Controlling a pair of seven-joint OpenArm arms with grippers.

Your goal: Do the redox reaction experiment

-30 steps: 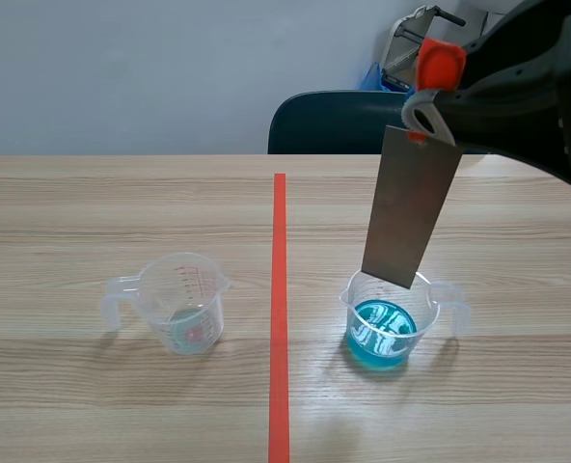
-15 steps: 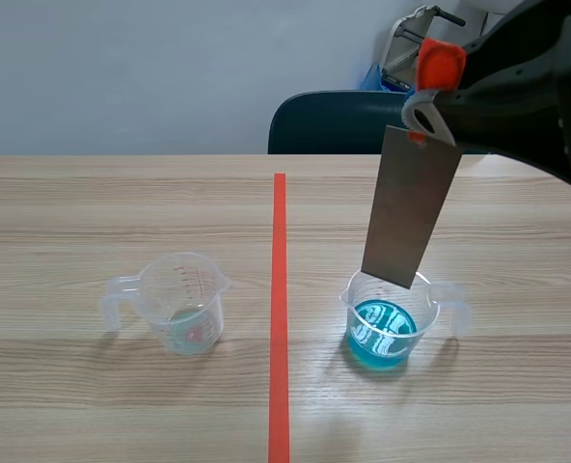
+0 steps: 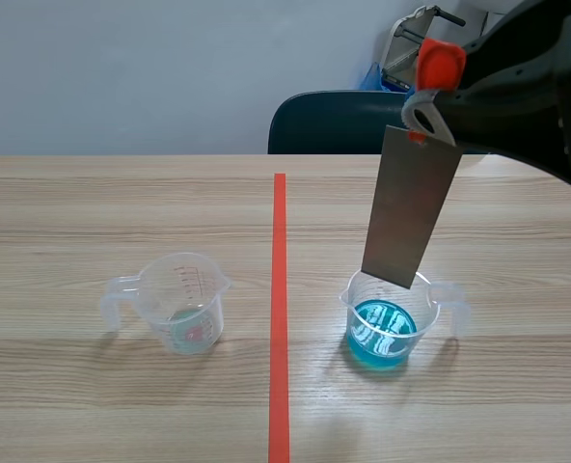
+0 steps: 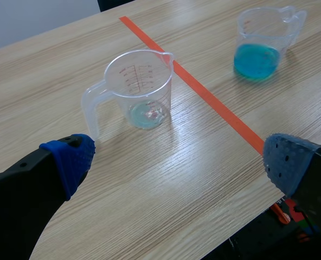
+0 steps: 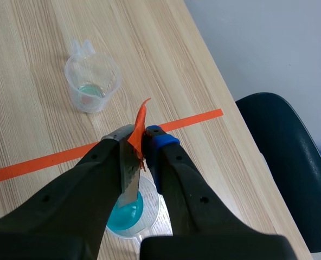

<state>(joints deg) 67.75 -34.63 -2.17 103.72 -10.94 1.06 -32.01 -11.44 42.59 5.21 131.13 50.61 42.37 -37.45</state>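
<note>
Metal plate (image 3: 409, 207): hangs just over blue-liquid cup (image 3: 390, 318).
Right gripper (image 5: 137, 142): clamped on plate's top.
Left gripper (image 4: 178, 160): spread, empty.

Access from above to the clear plastic measuring cup of blue liquid (image 3: 392, 323) is barred. A grey metal strip (image 3: 409, 207) hangs over its mouth, pinched at its top end by the right gripper (image 3: 422, 118), whose black arm fills the air above and to the cup's right. The cup's handle juts out on that same side. To the cup's left, the light wooden table (image 3: 93, 203), crossed by a tape line, gives a wide lane as far as a near-empty clear plastic measuring cup (image 3: 181, 301), whose handle is turned away. The table lies open in front of and behind the blue cup. A dark chair (image 3: 334, 121) stands beyond the far edge.
</note>
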